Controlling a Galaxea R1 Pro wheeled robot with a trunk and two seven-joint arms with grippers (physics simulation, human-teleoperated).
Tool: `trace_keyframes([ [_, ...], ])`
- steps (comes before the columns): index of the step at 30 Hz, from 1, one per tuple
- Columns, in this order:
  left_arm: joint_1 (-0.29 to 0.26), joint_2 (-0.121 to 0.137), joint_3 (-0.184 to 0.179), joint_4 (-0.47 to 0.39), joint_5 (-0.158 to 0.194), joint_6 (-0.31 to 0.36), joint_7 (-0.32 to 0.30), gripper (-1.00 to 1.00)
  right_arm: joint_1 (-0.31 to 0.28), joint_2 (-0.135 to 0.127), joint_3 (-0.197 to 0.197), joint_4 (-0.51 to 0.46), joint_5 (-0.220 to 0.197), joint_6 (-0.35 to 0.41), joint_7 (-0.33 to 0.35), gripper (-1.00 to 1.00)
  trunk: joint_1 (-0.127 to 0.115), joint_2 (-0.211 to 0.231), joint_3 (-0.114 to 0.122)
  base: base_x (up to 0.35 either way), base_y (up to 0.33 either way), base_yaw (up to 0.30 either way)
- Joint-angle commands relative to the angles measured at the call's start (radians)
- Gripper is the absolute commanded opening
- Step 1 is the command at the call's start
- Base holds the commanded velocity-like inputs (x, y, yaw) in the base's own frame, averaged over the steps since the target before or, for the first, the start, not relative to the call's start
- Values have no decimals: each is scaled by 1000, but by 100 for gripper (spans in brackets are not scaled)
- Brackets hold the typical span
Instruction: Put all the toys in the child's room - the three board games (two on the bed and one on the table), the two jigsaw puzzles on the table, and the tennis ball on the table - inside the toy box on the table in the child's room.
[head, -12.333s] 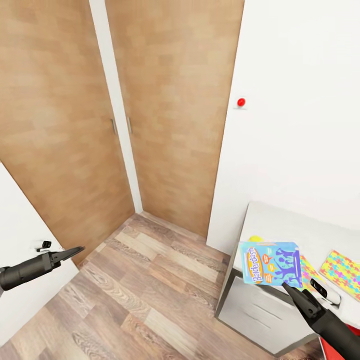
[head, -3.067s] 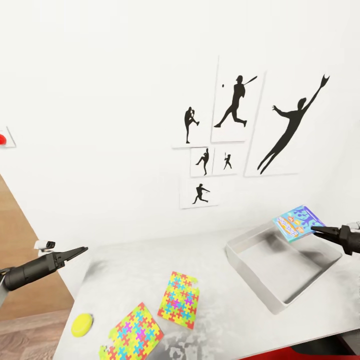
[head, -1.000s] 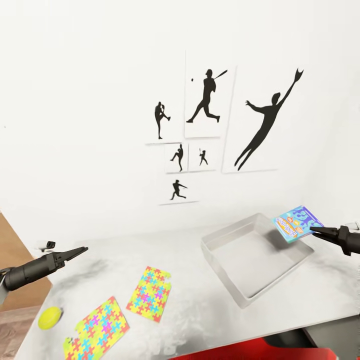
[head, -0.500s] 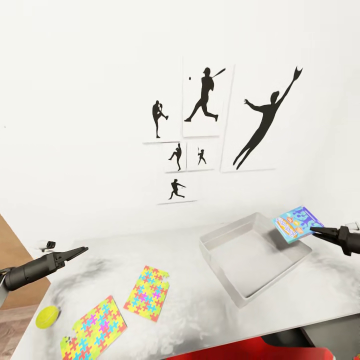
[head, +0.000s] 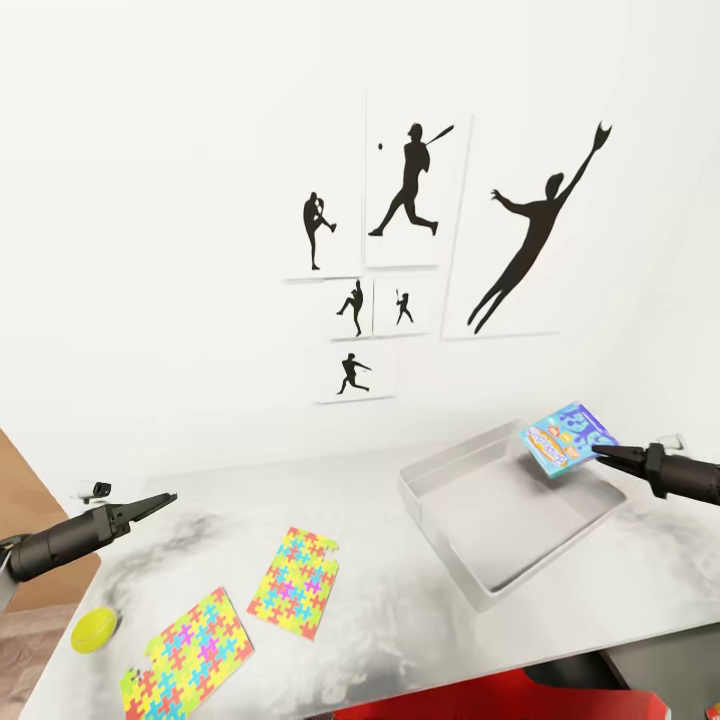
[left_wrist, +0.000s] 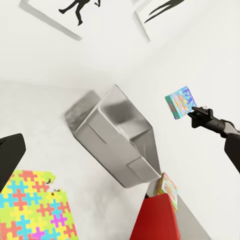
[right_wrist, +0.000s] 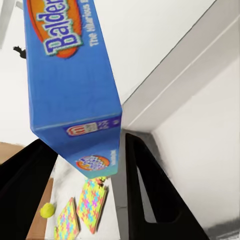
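At the right of the head view, the right gripper (head: 600, 453) is clamped on one edge of a thin blue Balderdash game box (head: 560, 442), holding it tilted in the air above the far right corner of the shallow grey rectangular toy box (head: 440, 525). The right wrist view shows the box's narrow blue edge (right_wrist: 92, 140) squeezed between the two black fingers (right_wrist: 150, 195). At lower left, the left gripper (head: 160, 499) hangs over the glossy pale grey table (head: 380, 620) with its fingers parted and holding nothing. Two multicoloured jigsaw puzzle sheets (head: 296, 582) (head: 190, 655) and a small yellow-green tennis ball (head: 95, 630) lie on the table at lower left. The left wrist view adds a further colourful game box (left_wrist: 168, 190) beside the toy box (left_wrist: 117, 145), next to a red chair back (left_wrist: 157, 220).
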Motion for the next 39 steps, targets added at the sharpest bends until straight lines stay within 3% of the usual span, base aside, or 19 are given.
trace_keyframes([
  [1, -1, 0, 0, 0, 0, 12, -5, 100, -3, 11, 1, 0, 4, 3, 5, -100, 1, -2, -4, 0, 0, 0],
  [6, -13, -6, -2, -20, 1, 49, -6, 100, -31, 51, 25, 5, 34, 3, 3, -100, 1, -2, -12, 0, 0, 0],
  [8, -28, -13, -5, -81, 1, 112, -3, 100, -44, 59, 43, 7, 56, 3, 3, -100, 1, -2, -15, 0, 0, 0],
  [12, -57, -28, -11, -297, -1, 308, 36, 100, -85, 68, 95, 43, 79, 3, 3, -100, 1, -2, -22, 0, 0, 0],
  [17, -94, -34, -12, -388, 1, 376, 76, 100, -153, 68, 174, 133, 82, 3, 4, -100, 1, -2, -30, 0, 0, 0],
  [22, -102, -36, -12, -404, -1, 395, 85, 100, -238, 79, 224, 253, 84, 3, 4, -100, 1, -2, -38, 0, 0, 0],
  [27, -104, -37, -12, -407, -2, 400, 87, 100, -308, 100, 241, 366, 90, 3, 4, -100, 1, -2, -46, 0, 0, 0],
  [35, -108, -36, -14, -407, -1, 402, 88, 100, -331, 105, 329, 410, 91, 3, 9, -100, 1, -2, -59, 0, 0, 0],
  [39, -111, -36, -14, -407, -1, 403, 88, 100, -333, 98, 343, 438, 91, 3, 10, -100, 1, -2, -66, 0, 0, 0],
])
